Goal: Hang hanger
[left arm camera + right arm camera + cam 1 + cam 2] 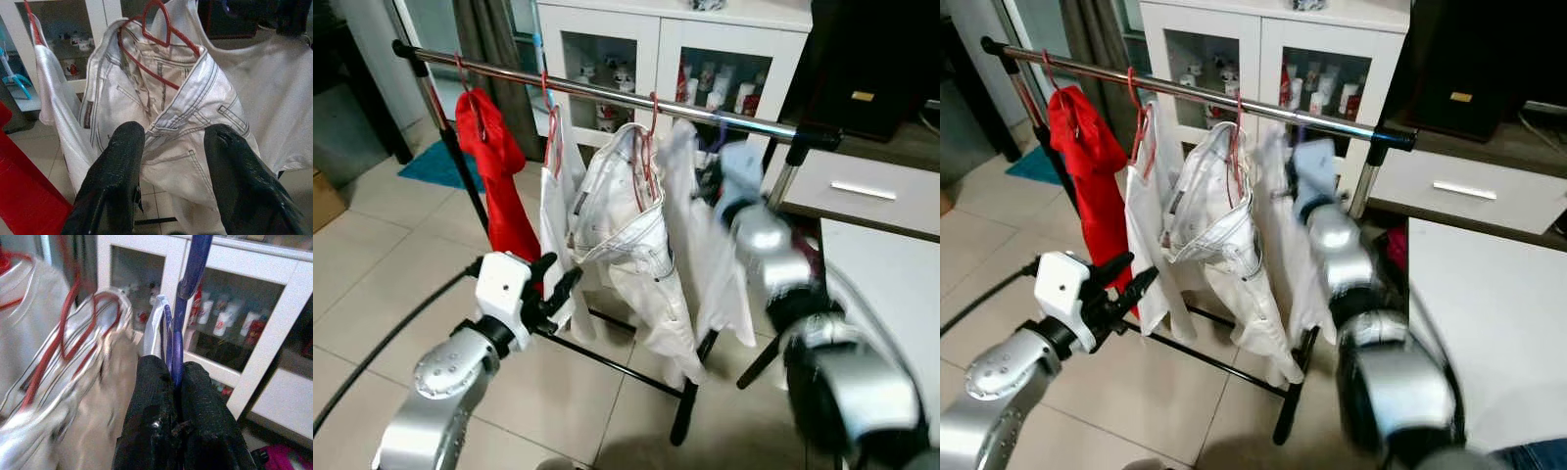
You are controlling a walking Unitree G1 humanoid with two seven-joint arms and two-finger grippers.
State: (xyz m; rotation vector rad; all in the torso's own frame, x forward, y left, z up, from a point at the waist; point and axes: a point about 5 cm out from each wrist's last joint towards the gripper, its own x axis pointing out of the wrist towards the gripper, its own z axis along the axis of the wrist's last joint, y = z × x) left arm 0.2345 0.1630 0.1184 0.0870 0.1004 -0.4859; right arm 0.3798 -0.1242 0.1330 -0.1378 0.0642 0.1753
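A silver rail (pixel 607 93) of a clothes rack carries a red garment (pixel 499 176), a white top (pixel 553 206) and white jeans (pixel 626 225), all on red hangers. My right gripper (pixel 174 374) is shut on a blue hanger (pixel 190 269) that bears a white garment (pixel 741 171). It is held up close under the rail's right part, beside the hanging white jeans. My left gripper (pixel 560 269) stands open and empty, low in front of the rack. Its fingers (pixel 122 161) point at the jeans (pixel 171 107).
A white glass-door cabinet (pixel 675 49) stands behind the rack. To the right are a dark cabinet (pixel 871 59), a white drawer (pixel 862 186) and a white tabletop (pixel 891 284). The rack's black base bar (pixel 607 357) crosses the tiled floor. A teal mat (pixel 435 166) lies far left.
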